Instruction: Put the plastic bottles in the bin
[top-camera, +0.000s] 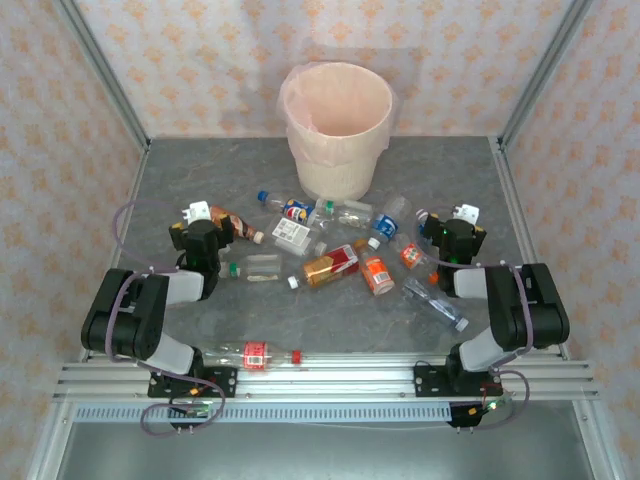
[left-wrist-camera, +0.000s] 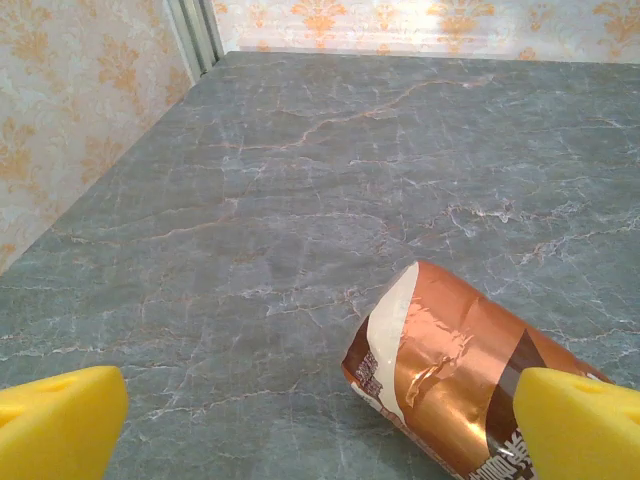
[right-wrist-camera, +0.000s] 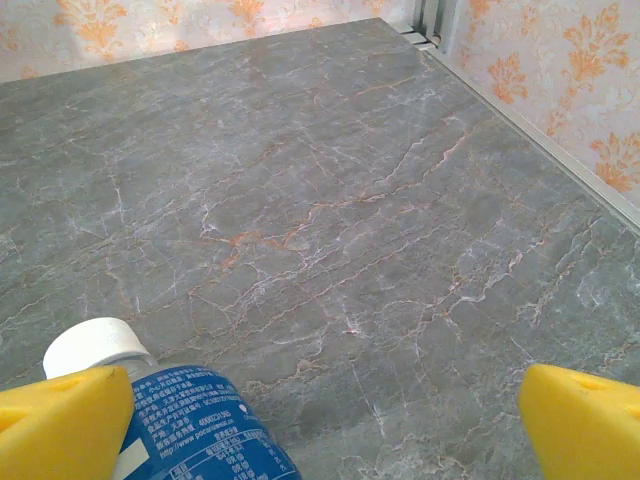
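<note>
My arms are both folded, elbows back, wrists low over the table. My left gripper (left-wrist-camera: 320, 428) is released, jaws wide, with the copper-labelled bottle (left-wrist-camera: 450, 370) just beside its right finger. My right gripper (right-wrist-camera: 320, 422) is released too, the blue-labelled bottle (right-wrist-camera: 205, 425) at its left finger. Plastic bottles (top-camera: 330, 265) lie scattered before the bin (top-camera: 384, 105).

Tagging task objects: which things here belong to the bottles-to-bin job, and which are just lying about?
Job:
plastic bottles, lying scattered
lined cream bin, upright behind them

Not job:
grey marble table
patterned walls
aluminium frame rail
</note>
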